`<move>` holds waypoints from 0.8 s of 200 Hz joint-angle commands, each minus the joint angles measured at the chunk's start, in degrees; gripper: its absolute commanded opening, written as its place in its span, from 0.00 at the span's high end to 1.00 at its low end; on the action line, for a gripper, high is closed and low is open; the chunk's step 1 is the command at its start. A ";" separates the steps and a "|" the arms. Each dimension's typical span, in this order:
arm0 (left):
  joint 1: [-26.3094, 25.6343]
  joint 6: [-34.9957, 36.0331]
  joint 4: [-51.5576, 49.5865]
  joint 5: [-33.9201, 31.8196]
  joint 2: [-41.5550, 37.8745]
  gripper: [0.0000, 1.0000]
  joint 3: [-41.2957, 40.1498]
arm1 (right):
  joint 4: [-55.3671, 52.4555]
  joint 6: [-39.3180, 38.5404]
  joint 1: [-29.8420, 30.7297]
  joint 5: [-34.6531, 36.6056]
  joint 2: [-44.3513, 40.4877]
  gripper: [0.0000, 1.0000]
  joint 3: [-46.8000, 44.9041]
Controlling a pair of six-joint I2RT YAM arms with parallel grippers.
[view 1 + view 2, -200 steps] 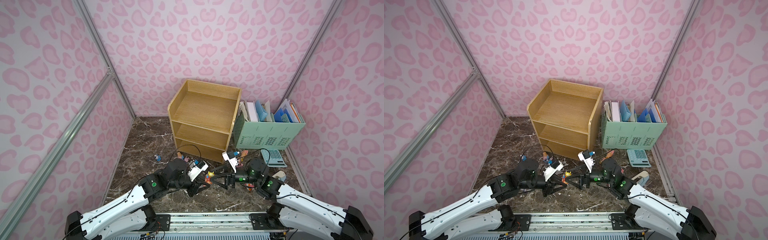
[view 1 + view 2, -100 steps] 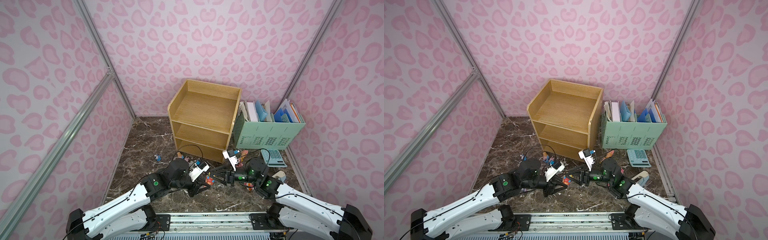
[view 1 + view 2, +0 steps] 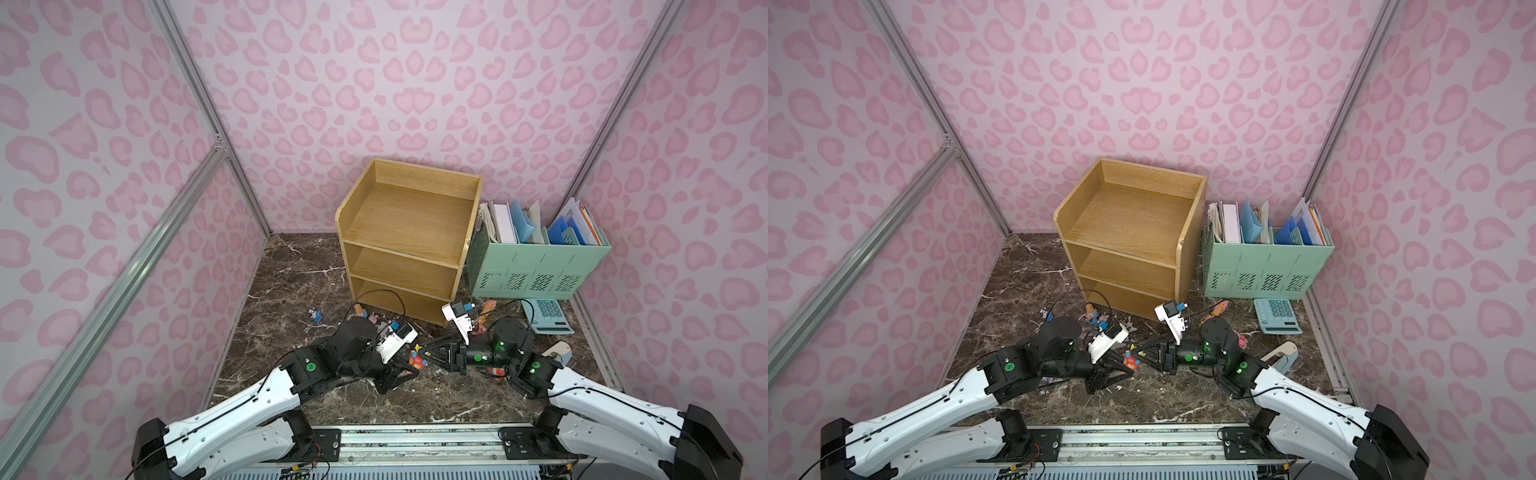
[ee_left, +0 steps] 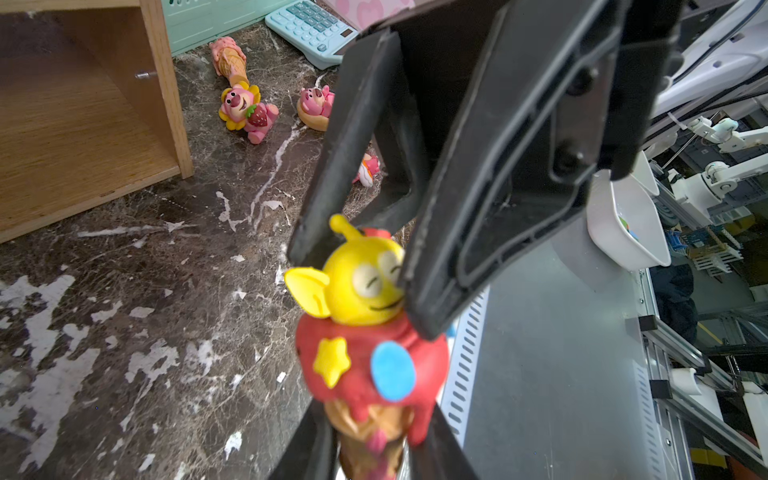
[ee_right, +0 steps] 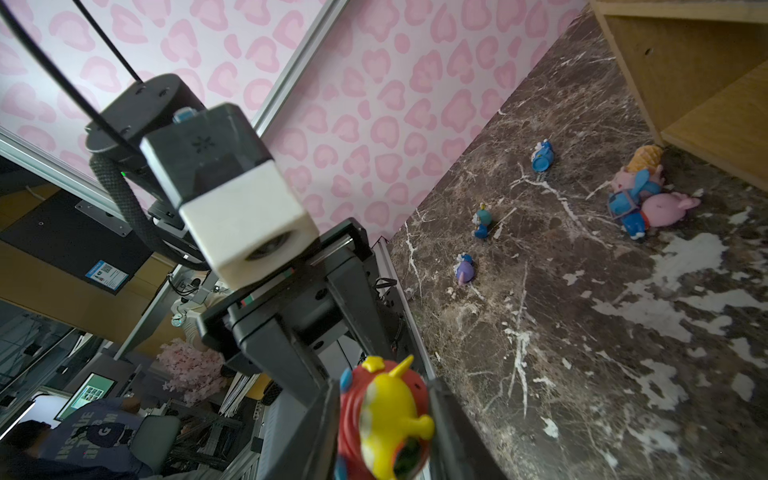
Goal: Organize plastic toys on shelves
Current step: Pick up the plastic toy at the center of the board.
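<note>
The left tool [image 3: 405,369] and right tool [image 3: 426,356] faced each other tip to tip, well above the bench [image 3: 286,291]. Both were at one toy [image 3: 418,360], the left clamped on its cone and the right closing on its yellow head. The shelves [image 3: 409,224] stood at the back of the bench, just beside the organizer [image 3: 536,266]. The other toys lay on the bench before the shelves. A pink-and-blue pile [image 5: 640,199] lay by one front corner, pink ones [image 4: 245,110] near the other, and small blue ones [image 5: 482,222] lay apart.
</note>
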 commanded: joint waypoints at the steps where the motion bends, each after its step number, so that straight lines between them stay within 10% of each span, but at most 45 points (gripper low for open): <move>1: -0.01 0.35 0.40 -0.10 -0.06 0.76 0.41 | 2.41 -0.13 0.34 -0.16 0.67 0.73 0.72; 37: -0.03 0.06 0.00 -1.00 -0.15 0.67 0.55 | 3.40 -0.11 0.54 -0.16 1.47 0.86 0.86; 76: -0.07 -2.01 -1.05 -5.67 -3.26 0.28 0.54 | 4.73 0.45 -0.65 1.71 -0.81 0.87 -0.95; 160: -1.73 6.62 17.36 -22.55 -26.90 0.18 -15.66 | 16.07 8.84 -6.43 2.42 -7.28 0.87 -8.62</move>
